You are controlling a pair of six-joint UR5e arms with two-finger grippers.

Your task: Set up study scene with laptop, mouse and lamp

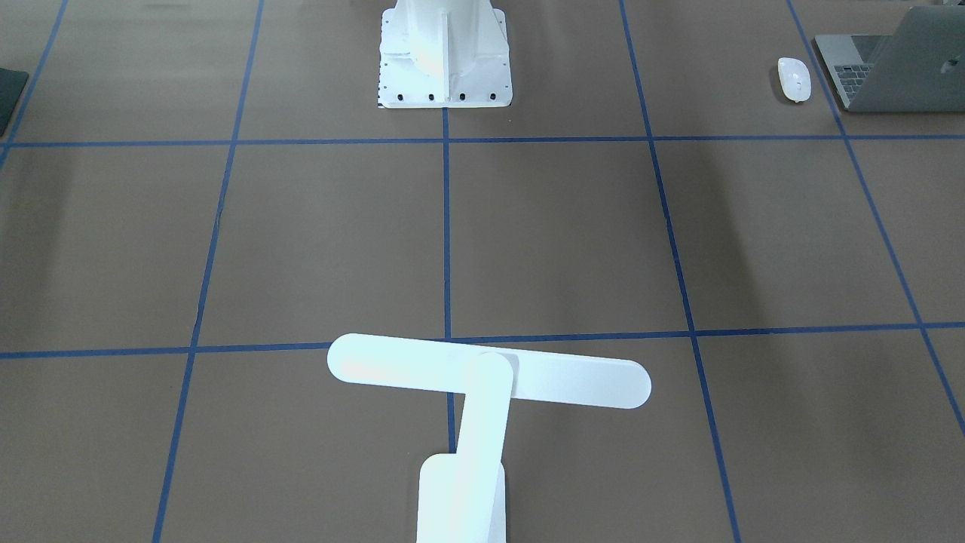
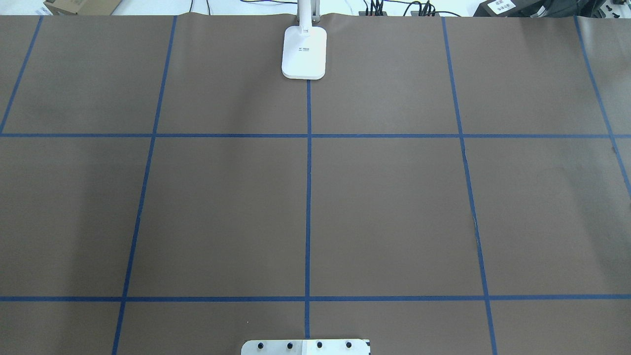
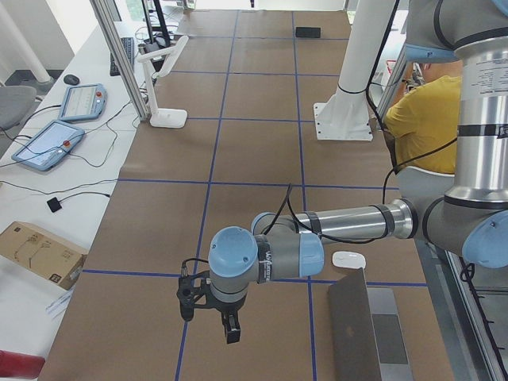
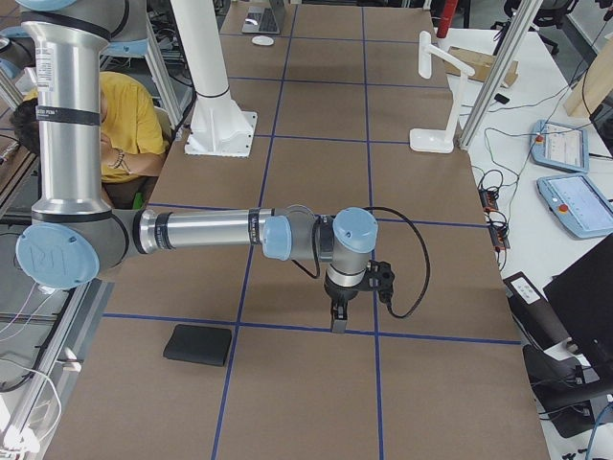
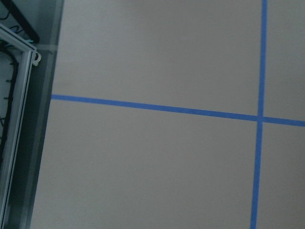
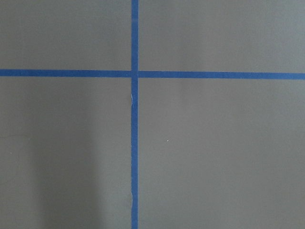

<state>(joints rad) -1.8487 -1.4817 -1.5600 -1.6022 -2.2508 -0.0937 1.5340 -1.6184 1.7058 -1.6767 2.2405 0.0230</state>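
Note:
The laptop (image 1: 897,64) stands open at the table's corner on the robot's left, and also shows in the exterior left view (image 3: 361,325). The white mouse (image 1: 794,78) lies beside it, apart from it. The white lamp (image 1: 490,373) stands upright at the table's far middle edge; its base (image 2: 304,52) shows in the overhead view. My left gripper (image 3: 229,333) hangs over bare table, away from the laptop. My right gripper (image 4: 336,324) hangs over a tape line near a black mat. I cannot tell whether either is open or shut. The right wrist view shows only table; the left also shows a metal frame rail.
The white pedestal (image 1: 445,53) with bolt holes stands at the robot's side, middle. A thin black mat (image 4: 198,345) lies on the robot's right side. Blue tape lines grid the brown table (image 2: 394,207). A person in yellow (image 3: 425,119) sits beside the robot.

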